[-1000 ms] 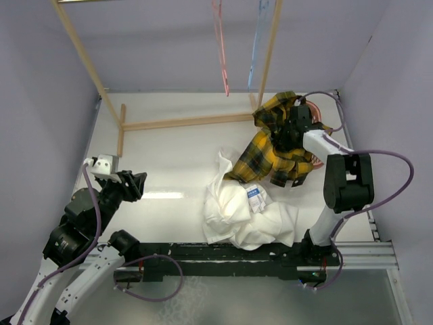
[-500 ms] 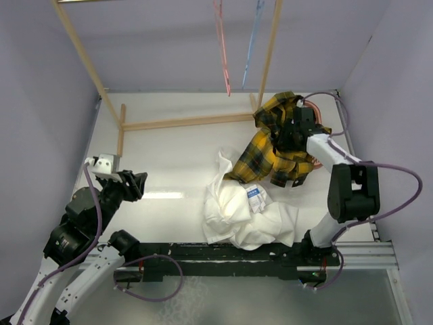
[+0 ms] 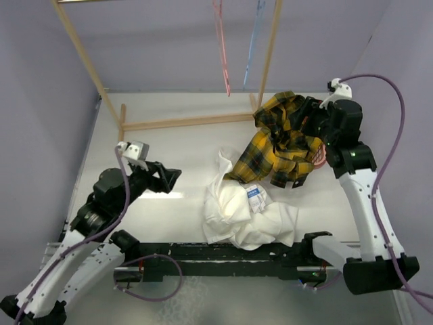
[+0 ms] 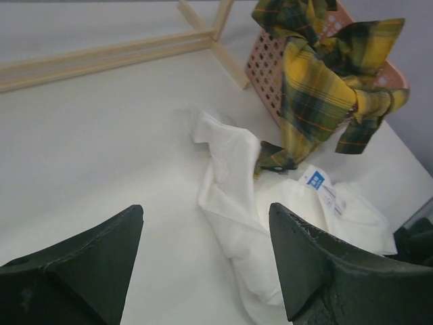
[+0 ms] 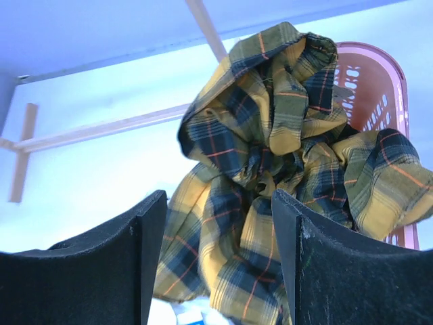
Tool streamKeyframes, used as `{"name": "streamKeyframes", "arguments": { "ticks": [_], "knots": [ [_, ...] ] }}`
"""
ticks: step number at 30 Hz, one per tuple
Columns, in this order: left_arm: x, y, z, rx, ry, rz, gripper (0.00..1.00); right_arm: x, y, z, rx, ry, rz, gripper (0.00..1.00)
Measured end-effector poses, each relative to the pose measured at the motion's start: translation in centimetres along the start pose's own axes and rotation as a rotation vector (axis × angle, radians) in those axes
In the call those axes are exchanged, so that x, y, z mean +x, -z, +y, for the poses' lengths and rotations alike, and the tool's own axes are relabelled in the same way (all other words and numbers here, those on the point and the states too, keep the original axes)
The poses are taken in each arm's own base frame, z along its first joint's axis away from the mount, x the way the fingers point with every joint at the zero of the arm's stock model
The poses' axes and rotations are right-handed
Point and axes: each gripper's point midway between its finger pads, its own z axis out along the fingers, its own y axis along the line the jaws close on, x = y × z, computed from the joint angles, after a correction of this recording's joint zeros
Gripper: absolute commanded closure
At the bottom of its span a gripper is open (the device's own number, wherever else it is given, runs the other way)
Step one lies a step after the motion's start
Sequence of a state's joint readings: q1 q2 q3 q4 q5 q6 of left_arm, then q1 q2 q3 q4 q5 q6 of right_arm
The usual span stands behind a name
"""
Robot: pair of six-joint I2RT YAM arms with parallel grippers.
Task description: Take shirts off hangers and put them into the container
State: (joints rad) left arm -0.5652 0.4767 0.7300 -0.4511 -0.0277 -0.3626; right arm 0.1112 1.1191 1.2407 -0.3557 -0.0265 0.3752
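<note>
The yellow-and-black plaid shirt [image 3: 281,139] hangs bunched over the rim of the salmon-pink container [image 3: 321,156], partly inside and partly trailing onto the table. My right gripper [image 3: 310,114] hovers open just right of and above it; in the right wrist view the plaid shirt [image 5: 270,135] lies beyond the open right gripper [image 5: 220,210], nothing held. The white shirt [image 3: 247,213] lies crumpled on the table with its label up. My left gripper [image 3: 170,177] stands open to its left, apart from it; the white shirt [image 4: 243,196] shows ahead of the left gripper [image 4: 206,223]. Pink-red hanger [image 3: 222,47] and light blue hanger [image 3: 254,40] hang bare.
The wooden rack's base bar [image 3: 183,122] lies across the far table, with slanted poles at the left [image 3: 81,57] and the right [image 3: 270,47]. Purple walls close in on both sides. The container's lattice wall [image 4: 267,68] stands by the rack's foot.
The right gripper has opened, let go of the plaid shirt and pulled up and back to the right. The left arm has swung forward toward the white shirt and opened wider.
</note>
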Motion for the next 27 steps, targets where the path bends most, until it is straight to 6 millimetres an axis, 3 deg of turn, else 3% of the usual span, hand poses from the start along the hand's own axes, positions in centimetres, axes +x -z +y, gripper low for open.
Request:
{"name": "streamKeyframes", "arguments": {
  "ticks": [2, 7, 13, 16, 22, 27],
  "knots": [
    [1.0, -2.3, -1.3, 0.072, 0.043, 0.016, 0.26, -0.6, 2.0, 0.6, -0.029, 0.002, -0.024, 0.34],
    [5.9, -8.7, -3.3, 0.197, 0.136, 0.165, 0.30, -0.1, 5.9, 1.5, -0.089, 0.004, -0.039, 0.35],
    [10.7, -13.5, -4.9, 0.267, 0.154, 0.297, 0.30, 2.6, 7.7, 1.6, -0.128, 0.002, 0.012, 0.35],
    [10.7, -14.6, -7.1, 0.327, 0.110, 0.289, 0.30, 3.4, 7.9, 1.8, -0.142, 0.000, 0.038, 0.35],
    [8.0, -16.2, -12.4, 0.455, 0.008, 0.180, 0.30, 4.1, 7.7, 1.8, -0.148, -0.002, 0.064, 0.35],
    [8.8, -18.2, -15.6, 0.493, -0.100, 0.169, 0.31, 4.8, 7.5, 1.8, -0.158, -0.004, 0.085, 0.35]
  ]
}}
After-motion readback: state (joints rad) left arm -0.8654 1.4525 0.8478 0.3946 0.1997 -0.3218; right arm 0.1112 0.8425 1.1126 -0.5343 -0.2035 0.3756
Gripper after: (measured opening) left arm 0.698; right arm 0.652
